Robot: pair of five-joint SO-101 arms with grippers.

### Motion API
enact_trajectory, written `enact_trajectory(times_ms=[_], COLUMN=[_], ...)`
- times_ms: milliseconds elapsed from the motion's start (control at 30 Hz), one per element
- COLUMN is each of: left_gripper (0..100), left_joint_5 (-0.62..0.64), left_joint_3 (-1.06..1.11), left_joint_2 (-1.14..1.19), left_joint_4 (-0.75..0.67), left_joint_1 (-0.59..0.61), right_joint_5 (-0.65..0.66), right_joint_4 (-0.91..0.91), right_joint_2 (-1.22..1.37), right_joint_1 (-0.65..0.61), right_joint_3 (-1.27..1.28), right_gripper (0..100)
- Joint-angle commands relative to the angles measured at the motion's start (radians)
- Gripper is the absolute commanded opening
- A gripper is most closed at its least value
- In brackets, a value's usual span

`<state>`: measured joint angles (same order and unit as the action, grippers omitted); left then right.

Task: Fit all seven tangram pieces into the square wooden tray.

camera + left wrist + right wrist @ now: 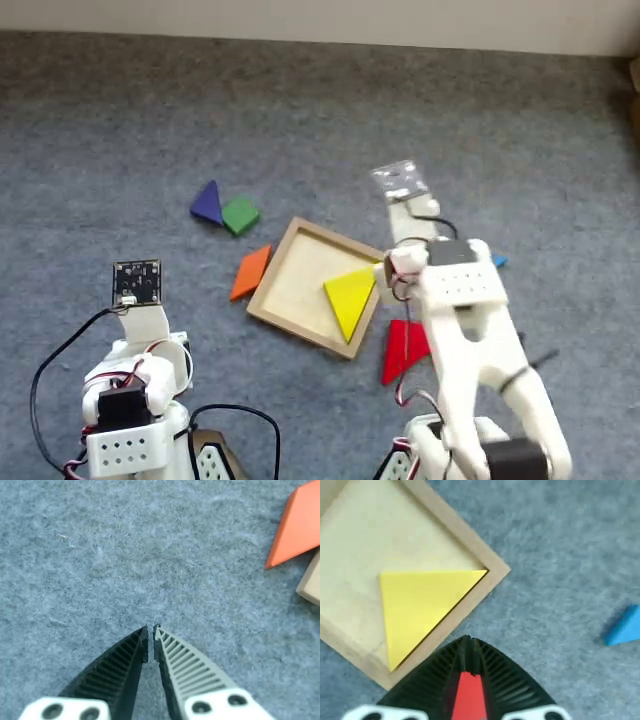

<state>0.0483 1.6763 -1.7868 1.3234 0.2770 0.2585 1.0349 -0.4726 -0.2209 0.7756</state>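
The right gripper (468, 642) is shut and empty near the red wooden triangle (467, 697), just beside the square wooden tray (462, 609). The piece looks light, stiff and slick, so gripping its flat edges suits it. The left gripper (151, 630) has its jaws together, empty.

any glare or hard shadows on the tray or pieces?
High view: soft, even light, no glare on the wooden tray or yellow triangle. Left wrist view: flat light on the carpet, orange piece and left gripper, no hotspots. Right wrist view: the yellow triangle is evenly lit, no hard shadows.

Carpeted room, home or office unclear, grey carpet (300, 120), pale wall strip (350, 20) behind
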Motion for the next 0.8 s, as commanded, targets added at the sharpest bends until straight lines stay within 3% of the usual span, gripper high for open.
enact_trajectory(times_ms=[0, 267, 433, 567, 767], left_gripper=[4, 4, 4, 4, 4], left_joint_5=[0.000, 0.000, 0.000, 0.000, 0.000], left_joint_3=[0.019, 0.019, 0.019, 0.019, 0.019], left_joint_2=[-0.033, -0.033, -0.033, -0.033, -0.033], left_joint_4=[0.003, 0.003, 0.003, 0.003, 0.003], left_joint_1=[0.007, 0.007, 0.007, 0.007, 0.007], right_joint_5=[0.003, -0.003, -0.141, -0.203, -0.416], right_joint_4=[0.010, 0.010, 0.019, 0.154, 0.248], right_joint_2=[-0.153, -0.096, 0.033, 0.111, 0.130], right_joint_1=[0.085, 0.272, 0.321, 0.295, 0.157], right_joint_3=[-0.001, -0.010, -0.071, -0.128, -0.148], right_gripper=[0.9, 1.6, 16.4, 19.9, 19.9])
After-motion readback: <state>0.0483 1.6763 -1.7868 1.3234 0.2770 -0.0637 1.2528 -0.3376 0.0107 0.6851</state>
